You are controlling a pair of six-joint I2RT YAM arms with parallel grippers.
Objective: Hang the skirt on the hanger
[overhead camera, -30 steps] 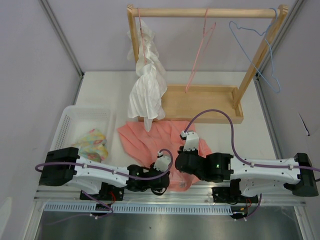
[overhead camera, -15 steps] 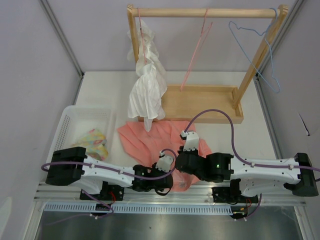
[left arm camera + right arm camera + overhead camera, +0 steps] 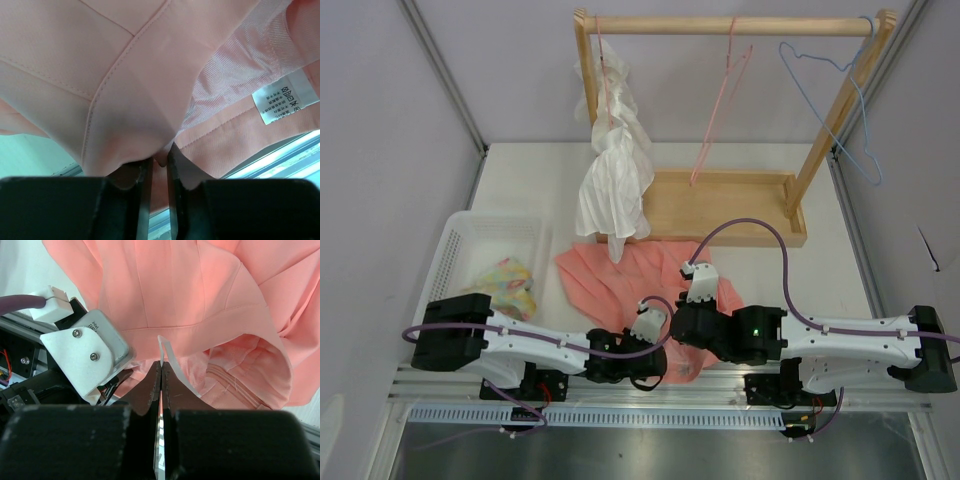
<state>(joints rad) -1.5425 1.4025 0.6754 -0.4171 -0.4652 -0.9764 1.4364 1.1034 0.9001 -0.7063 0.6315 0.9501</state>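
The salmon-pink skirt point(image 3: 620, 272) lies crumpled on the table in front of the rack. It fills the left wrist view point(image 3: 150, 65) and the right wrist view point(image 3: 200, 295). My left gripper point(image 3: 657, 366) is at the skirt's near edge. Its jaws are almost closed on a fold of the fabric point(image 3: 159, 159). My right gripper point(image 3: 673, 328) is just beside it, shut on a thin white ribbon loop point(image 3: 165, 352) at the skirt's waistband. The pink wire hanger point(image 3: 718, 110) hangs from the wooden rod, far behind both grippers.
A white ruffled garment point(image 3: 612, 170) hangs at the rod's left end. A light-blue wire hanger point(image 3: 842, 95) hangs at the right. The wooden rack base point(image 3: 740, 215) sits behind the skirt. A white basket point(image 3: 460, 240) at the left holds a patterned cloth point(image 3: 505, 287).
My left arm has slid slightly right, keeping its gripper at the skirt's near edge. The pink hanger sways slightly on the rod. The right arm has stayed put.
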